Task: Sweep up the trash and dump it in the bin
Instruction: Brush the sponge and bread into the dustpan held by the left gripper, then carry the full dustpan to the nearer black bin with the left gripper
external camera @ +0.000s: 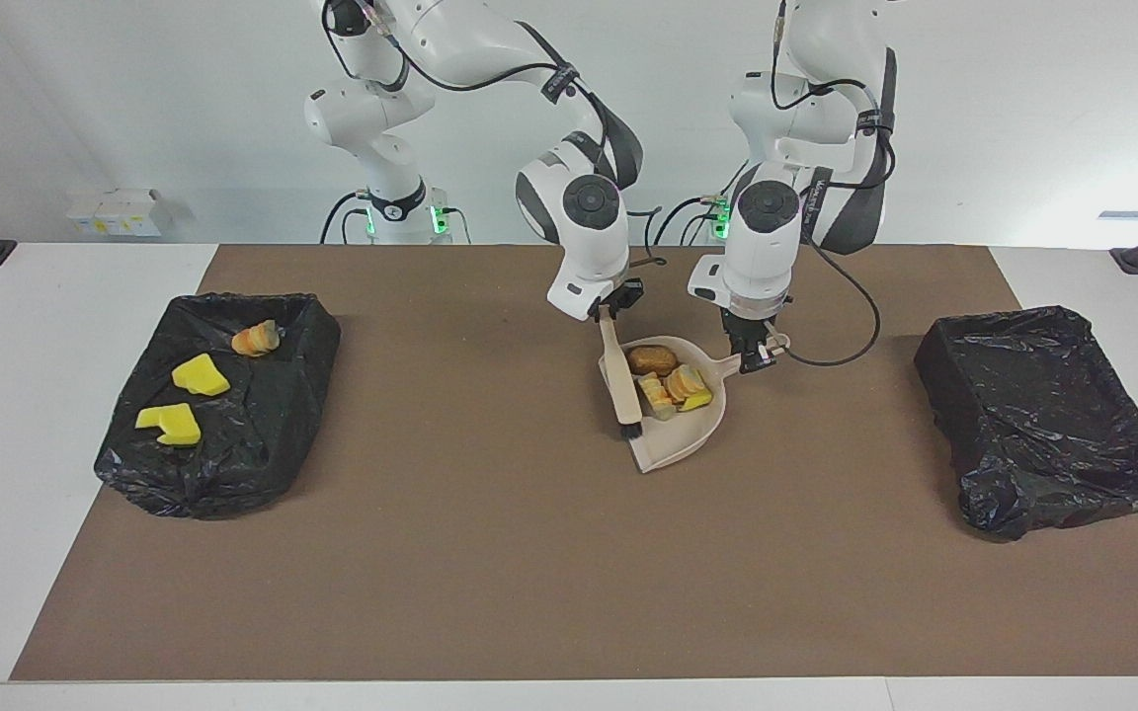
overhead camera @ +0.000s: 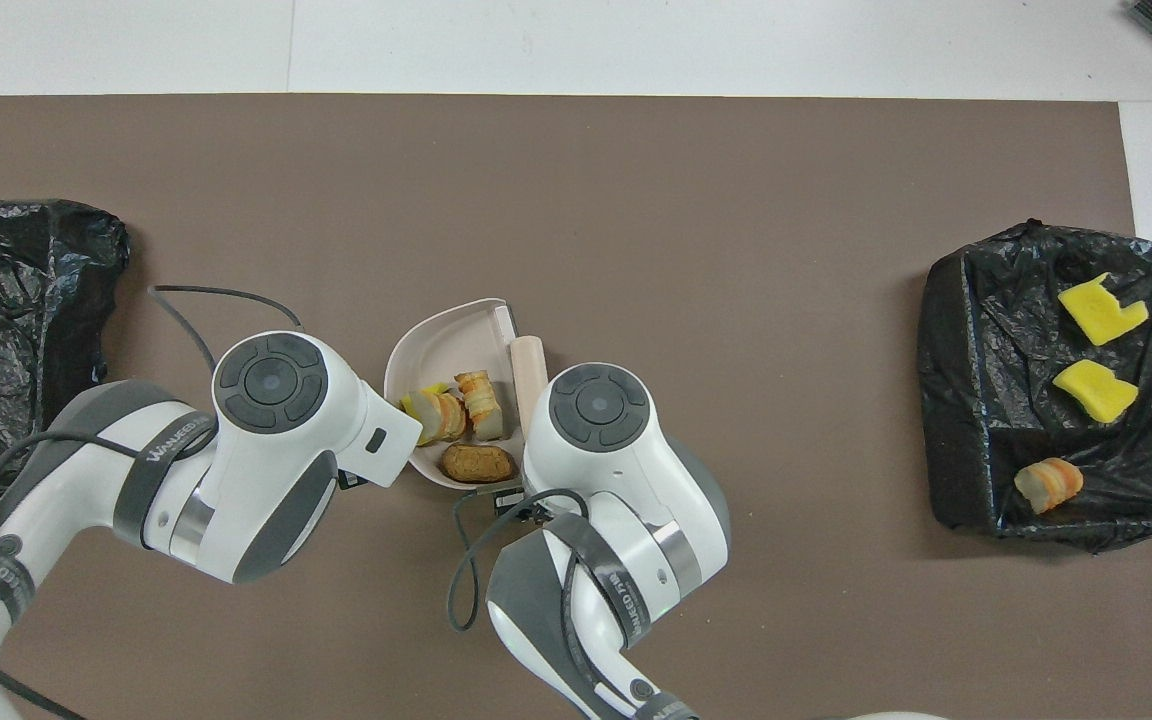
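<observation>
the right pincer [external camera: 610,312] is clamped on the top of the brush [external camera: 622,382] handle, and the brush leans with its black bristles at the open lip of the dustpan [external camera: 680,442], which lies on the brown surface [external camera: 490,553] about midway between the two arms. the left pincer [external camera: 755,359] is closed on the dustpan's handle and pins the pan down. four pieces of trash sit bunched inside the pan: a brown lump [external camera: 652,360] toward the robots, with tan and yellow bits [external camera: 680,387] crowded just beside it, touching one another. three more pieces lie in the black-lined bin [external camera: 233,464] at the right arm's end: two yellow chunks [external camera: 181,399] and an orange-striped piece [external camera: 255,339]. the second bin [external camera: 1043,454], at the left arm's end, shows nothing inside.

the sweep looks all but finished, since no piece shows on the surface outside the pan. to end it well, the brush should likely lift off without dragging anything back over the lip. the pan should then tip its lip slightly upward as it rises, so the loose pile settles toward the handle end. the carry to a bin calls for a slow, level path, because the pieces are light and could roll.
</observation>
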Controlling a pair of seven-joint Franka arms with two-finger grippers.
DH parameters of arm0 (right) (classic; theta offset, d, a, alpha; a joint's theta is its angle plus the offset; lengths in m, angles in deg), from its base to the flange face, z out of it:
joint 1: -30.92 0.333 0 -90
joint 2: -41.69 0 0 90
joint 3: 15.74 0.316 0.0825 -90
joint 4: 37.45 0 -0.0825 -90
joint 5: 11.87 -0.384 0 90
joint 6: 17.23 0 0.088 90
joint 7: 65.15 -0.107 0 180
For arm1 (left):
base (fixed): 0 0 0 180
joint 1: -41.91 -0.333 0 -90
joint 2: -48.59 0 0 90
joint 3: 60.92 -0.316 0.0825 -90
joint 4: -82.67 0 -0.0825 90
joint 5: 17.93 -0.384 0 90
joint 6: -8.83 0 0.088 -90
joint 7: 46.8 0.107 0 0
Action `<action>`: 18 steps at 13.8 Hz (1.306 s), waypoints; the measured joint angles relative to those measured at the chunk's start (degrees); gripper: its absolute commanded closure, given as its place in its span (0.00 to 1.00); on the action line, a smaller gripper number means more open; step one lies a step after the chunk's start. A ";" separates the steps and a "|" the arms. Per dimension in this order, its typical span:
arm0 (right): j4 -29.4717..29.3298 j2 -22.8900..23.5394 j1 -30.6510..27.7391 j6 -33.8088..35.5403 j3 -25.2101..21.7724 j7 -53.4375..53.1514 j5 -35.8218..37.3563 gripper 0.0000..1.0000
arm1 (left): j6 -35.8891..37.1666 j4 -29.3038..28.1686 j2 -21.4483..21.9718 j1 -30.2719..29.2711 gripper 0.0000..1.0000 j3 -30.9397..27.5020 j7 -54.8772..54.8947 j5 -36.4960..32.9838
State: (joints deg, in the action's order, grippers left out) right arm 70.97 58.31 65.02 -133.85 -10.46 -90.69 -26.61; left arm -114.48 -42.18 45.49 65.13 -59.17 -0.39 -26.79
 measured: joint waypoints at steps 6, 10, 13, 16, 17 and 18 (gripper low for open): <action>-1.47 -5.30 -6.44 10.85 -0.31 0.12 1.86 1.00 | -0.55 0.00 -0.07 -0.15 1.00 0.00 0.00 0.00; -1.12 -11.80 -2.95 17.87 0.23 -8.20 3.30 1.00 | -0.71 0.18 -0.19 -1.13 1.00 -0.19 2.50 -0.01; 1.13 -13.89 3.74 17.34 0.78 -12.33 3.95 1.00 | -0.77 2.46 -1.52 -4.81 1.00 -0.41 12.21 -0.03; 5.96 -15.15 6.53 13.88 0.91 -14.28 4.19 1.00 | -0.80 5.82 -2.70 -9.47 1.00 -0.62 21.80 -0.06; 7.59 -15.13 7.26 11.82 0.92 -15.63 4.20 1.00 | -0.79 6.72 -2.75 -10.77 1.00 -0.65 24.32 -0.07; 9.05 -15.07 8.17 10.03 0.90 -16.64 4.20 1.00 | -0.61 7.68 -2.75 -12.12 1.00 -0.71 26.91 -0.08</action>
State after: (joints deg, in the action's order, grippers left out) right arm 80.02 43.24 73.19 -123.82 -9.56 -107.33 -22.41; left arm -115.08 -34.50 42.74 53.01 -59.88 26.52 -26.87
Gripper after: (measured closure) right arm 0.736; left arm 0.696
